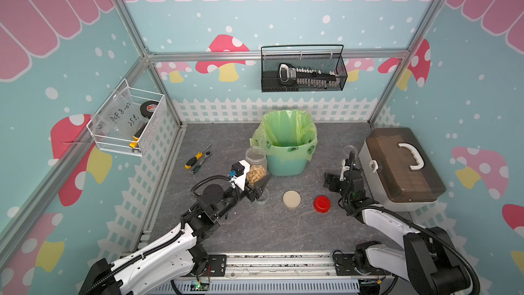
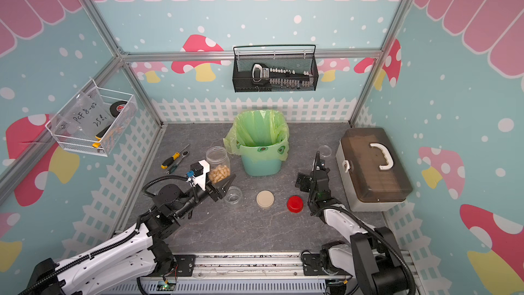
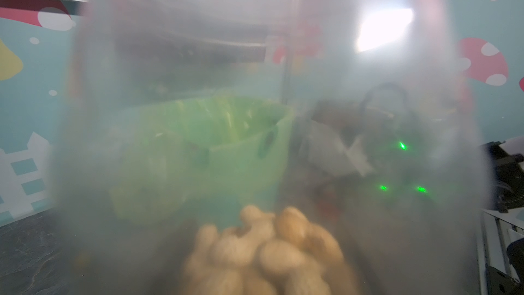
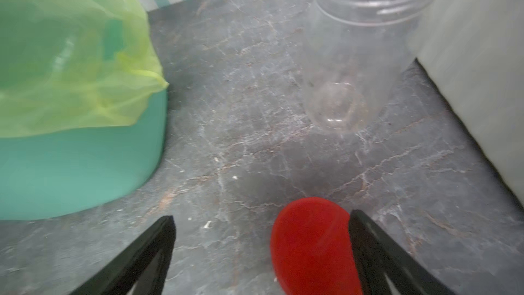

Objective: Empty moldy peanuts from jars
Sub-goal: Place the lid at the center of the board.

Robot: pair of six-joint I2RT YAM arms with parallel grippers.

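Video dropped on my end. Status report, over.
Left tool shut on open jar, peanuts inside, beside bin. Right tool open, empty; red lid on table. Nothing between jar and bin.

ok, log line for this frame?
left gripper: shut on peanut jar, beside bin | right gripper: open, red lid between jaws | beige lid: on table

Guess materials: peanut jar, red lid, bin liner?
Peanut jar: likely clear plastic, glossy; see-through wall, hazy up close, glass not excluded.
Red lid: opaque plastic, smooth, faint sheen.
Bin liner: thin plastic film, translucent green, wrinkled, hanging in folds.
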